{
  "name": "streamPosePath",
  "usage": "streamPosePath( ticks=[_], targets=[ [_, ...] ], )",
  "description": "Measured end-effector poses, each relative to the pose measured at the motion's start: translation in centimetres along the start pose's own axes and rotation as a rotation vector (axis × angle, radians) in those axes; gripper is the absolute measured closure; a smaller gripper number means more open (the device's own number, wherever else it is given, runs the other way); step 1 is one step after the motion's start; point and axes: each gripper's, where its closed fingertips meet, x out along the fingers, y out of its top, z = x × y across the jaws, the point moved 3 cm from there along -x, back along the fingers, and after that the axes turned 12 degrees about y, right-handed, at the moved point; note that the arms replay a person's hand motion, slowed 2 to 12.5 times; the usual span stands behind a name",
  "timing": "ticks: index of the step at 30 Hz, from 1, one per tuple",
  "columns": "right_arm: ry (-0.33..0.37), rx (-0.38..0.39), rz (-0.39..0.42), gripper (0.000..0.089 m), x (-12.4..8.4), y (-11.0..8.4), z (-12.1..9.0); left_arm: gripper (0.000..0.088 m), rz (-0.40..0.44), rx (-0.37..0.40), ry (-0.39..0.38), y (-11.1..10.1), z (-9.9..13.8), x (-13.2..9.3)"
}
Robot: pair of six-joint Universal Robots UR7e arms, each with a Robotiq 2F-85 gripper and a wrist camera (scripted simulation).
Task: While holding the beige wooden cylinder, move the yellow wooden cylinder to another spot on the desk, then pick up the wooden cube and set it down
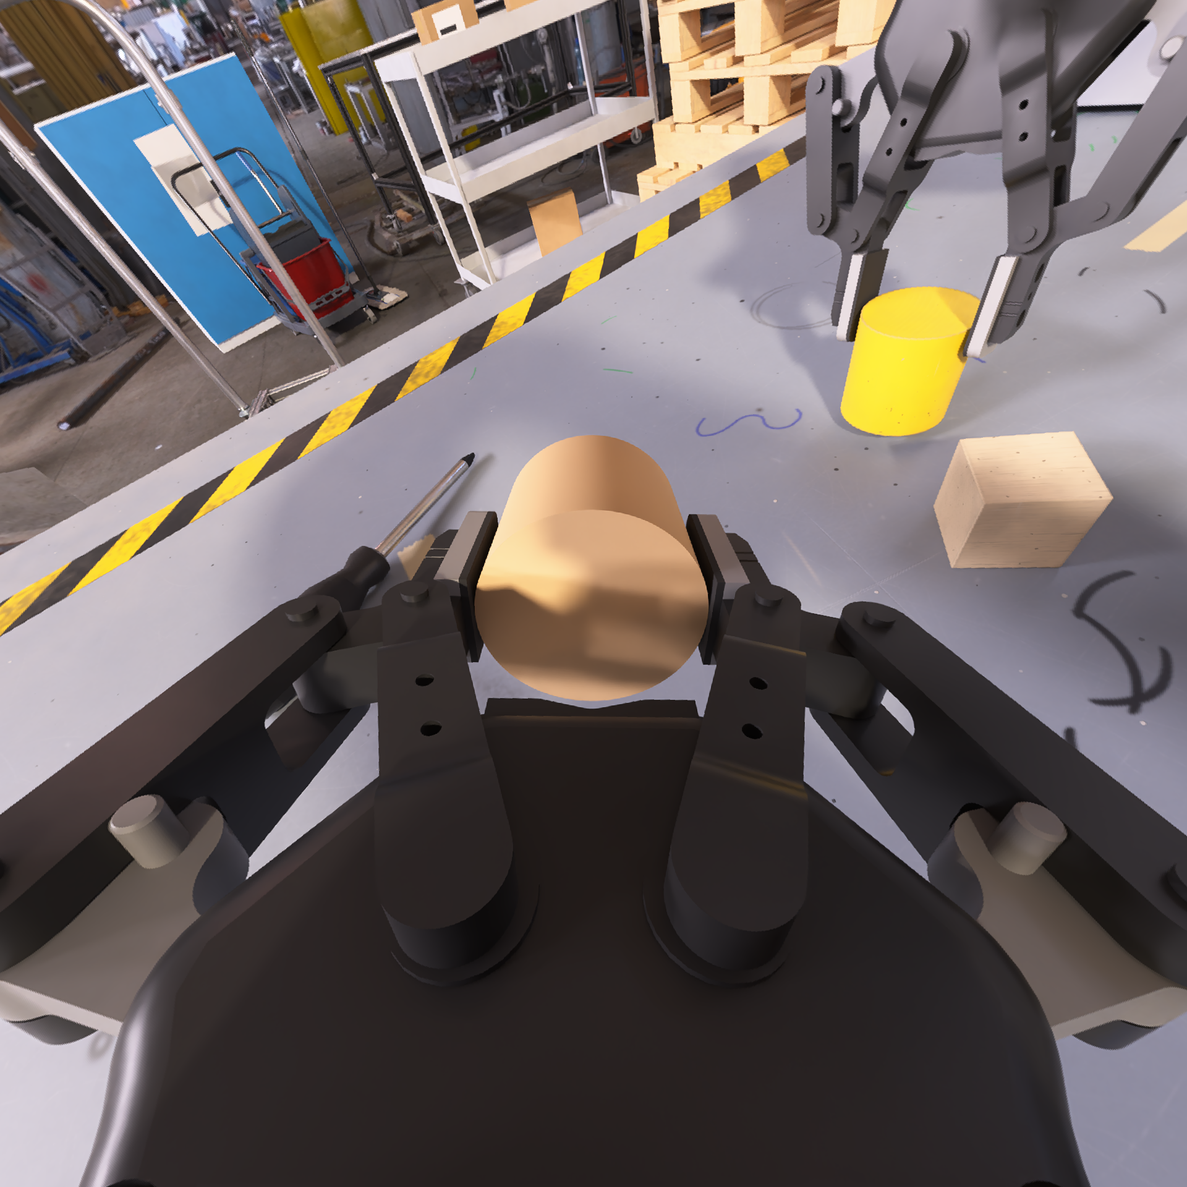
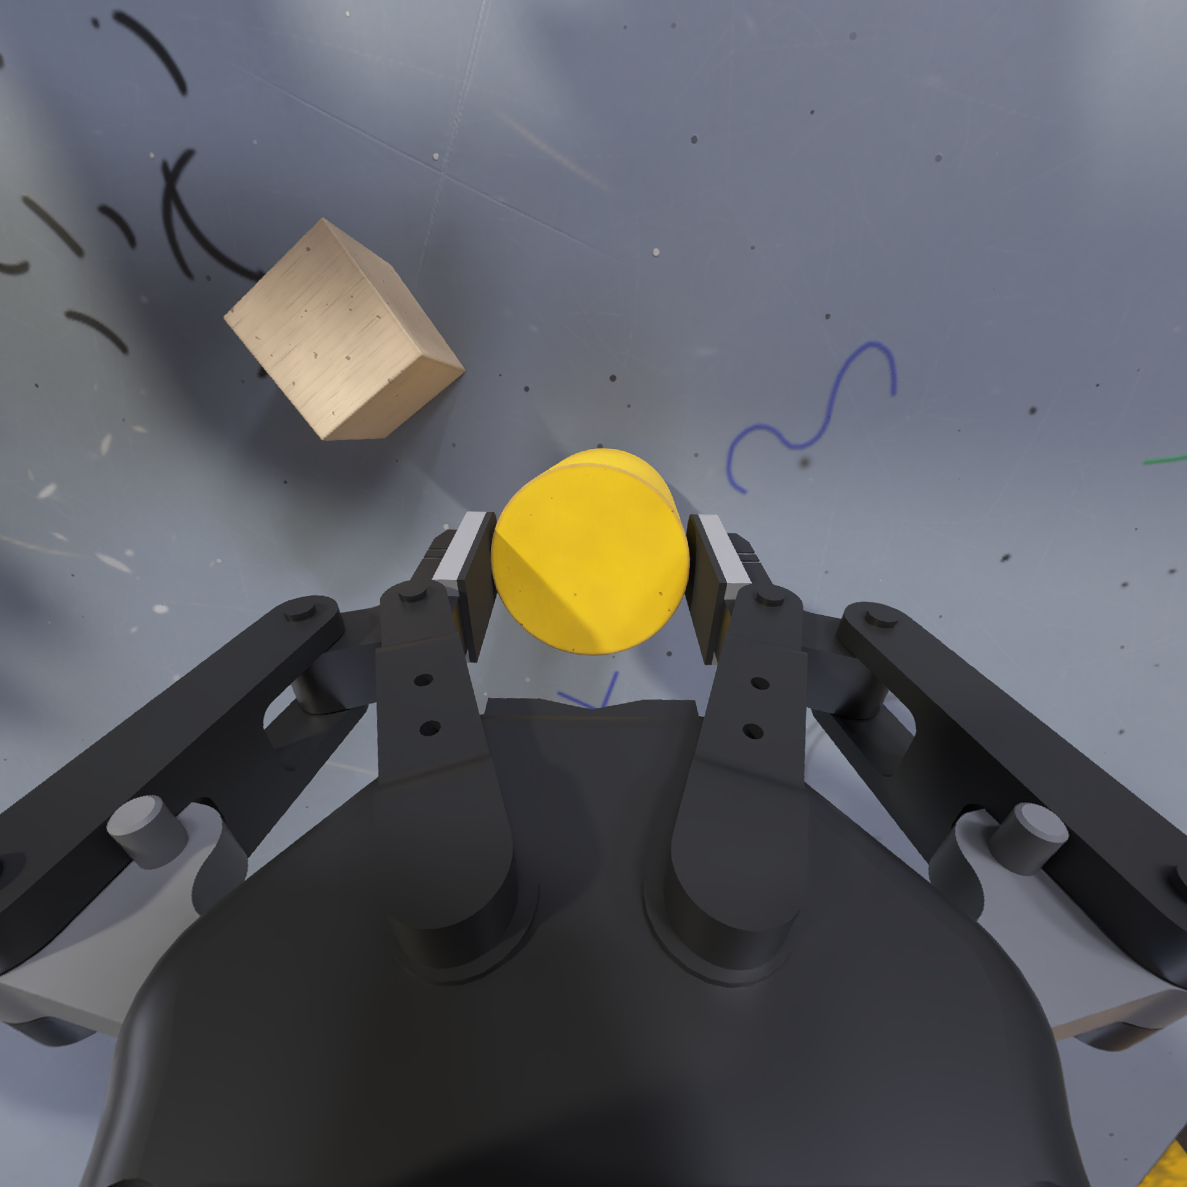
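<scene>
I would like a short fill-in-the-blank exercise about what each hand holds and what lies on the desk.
1. The left hand grips the ____ cylinder.
2. The right hand is closed on the ____ cylinder.
3. The wooden ____ sits on the desk, free of both hands.
4. Beside the left hand lies a ____.

Missing words: beige; yellow; cube; screwdriver

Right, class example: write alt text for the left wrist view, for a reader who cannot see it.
The left gripper clamps a beige wooden cylinder above a grey desk. Farther off, the right gripper has its pads on either side of an upright yellow wooden cylinder, with a wooden cube beside it and a screwdriver lying at left.
</scene>
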Motion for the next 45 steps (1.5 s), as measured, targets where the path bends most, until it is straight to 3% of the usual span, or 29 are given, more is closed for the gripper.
streamPosePath(
  ticks=[20, 21, 23, 24, 45],
  targets=[
    [0.007, 0.004, -0.025, 0.0378, 0.7, 0.4, 0.7, 0.0373, -0.004, 0.012, -0.004, 0.1, 0.2, 0.0],
    [0.004, 0.003, -0.024, 0.0363, 0.7, 0.4, 0.8, 0.0373, -0.004, 0.011, -0.004, 0.1, 0.2, 0.0],
    [-0.003, 0.000, -0.021, 0.0087, 0.7, 0.4, 0.8, 0.0373, -0.004, 0.011, -0.004, 0.1, 0.2, 0.0],
    [-0.008, -0.003, -0.019, 0.0061, 0.6, 0.5, 0.8, 0.0373, -0.004, 0.011, -0.004, 0.1, 0.2, 0.0],
    [-0.124, -0.112, 0.075, 0.0039, -3.1, 1.0, -1.2, 0.0373, 0.006, 0.003, -0.013, 0.3, 0.3, -0.2]
  ],
)
